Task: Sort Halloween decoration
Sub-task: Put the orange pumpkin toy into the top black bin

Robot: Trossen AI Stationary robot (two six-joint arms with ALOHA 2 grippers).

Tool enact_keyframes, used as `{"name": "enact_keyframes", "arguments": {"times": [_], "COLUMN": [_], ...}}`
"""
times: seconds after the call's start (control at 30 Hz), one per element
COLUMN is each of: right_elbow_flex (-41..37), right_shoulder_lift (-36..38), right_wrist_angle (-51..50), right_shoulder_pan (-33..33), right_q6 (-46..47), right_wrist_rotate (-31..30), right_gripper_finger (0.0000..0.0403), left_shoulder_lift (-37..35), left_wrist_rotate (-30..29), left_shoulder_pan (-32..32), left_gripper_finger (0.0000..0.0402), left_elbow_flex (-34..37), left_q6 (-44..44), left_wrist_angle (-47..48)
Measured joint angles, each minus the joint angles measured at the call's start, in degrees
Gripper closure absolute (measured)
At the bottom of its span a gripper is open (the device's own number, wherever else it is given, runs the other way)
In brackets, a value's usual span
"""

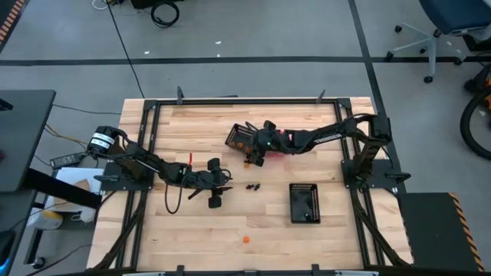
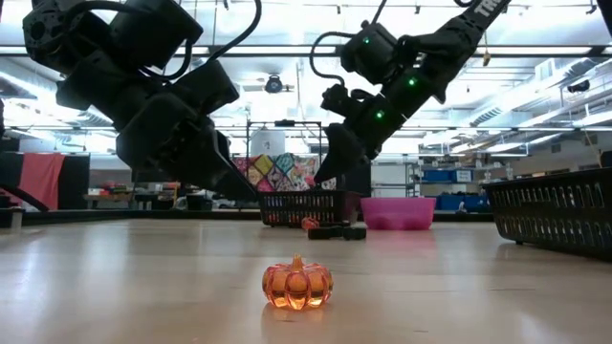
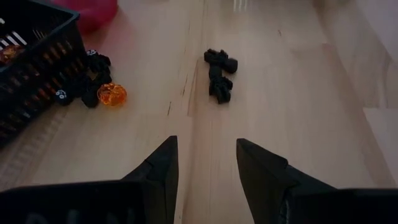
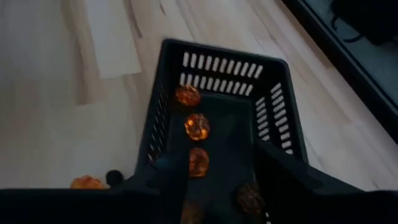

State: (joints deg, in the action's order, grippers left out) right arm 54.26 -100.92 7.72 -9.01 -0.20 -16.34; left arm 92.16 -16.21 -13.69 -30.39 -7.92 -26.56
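High view: one orange pumpkin (image 1: 245, 239) lies near the table's (image 1: 184, 238) front edge, black trinkets (image 1: 252, 186) mid-table. Low view: it looks translucent, ribbed. Left gripper (image 3: 206, 163) gapes empty; right gripper (image 4: 214, 163), spread empty, hangs over pumpkins (image 4: 197, 127) in a basket (image 4: 273, 112).

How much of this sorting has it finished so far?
Partly done, by the look of it. Several orange pumpkins already lie in the black basket under the right claw. The left claw is open and empty, facing a clump of black trinkets on the table. Still loose: that clump, a pumpkin beside the basket, and a lone pumpkin near the table's front.
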Motion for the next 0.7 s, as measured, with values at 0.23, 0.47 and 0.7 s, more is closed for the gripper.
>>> {"name": "enact_keyframes", "arguments": {"times": [0.23,0.47,0.7], "right_elbow_flex": [0.0,0.09,1.16], "right_shoulder_lift": [1.58,0.91,-1.9], "right_wrist_angle": [2.16,4.02,1.34], "right_shoulder_pan": [2.58,8.88,12.93], "right_q6": [-3.71,-4.47,3.77], "right_wrist_rotate": [1.07,2.88,-0.04], "right_gripper_finger": [0.0214,0.0215,0.0215], "left_shoulder_lift": [0.0,0.0,0.0], "left_wrist_rotate": [-0.02,-0.02,-0.04], "left_shoulder_pan": [-0.03,-0.03,0.41], "left_gripper_finger": [0.0265,0.0265,0.0265], "left_elbow_flex": [-0.02,-0.02,-0.04], "left_q6": [0.52,1.24,1.26], "left_wrist_angle": [-1.71,-1.88,-4.58]}}
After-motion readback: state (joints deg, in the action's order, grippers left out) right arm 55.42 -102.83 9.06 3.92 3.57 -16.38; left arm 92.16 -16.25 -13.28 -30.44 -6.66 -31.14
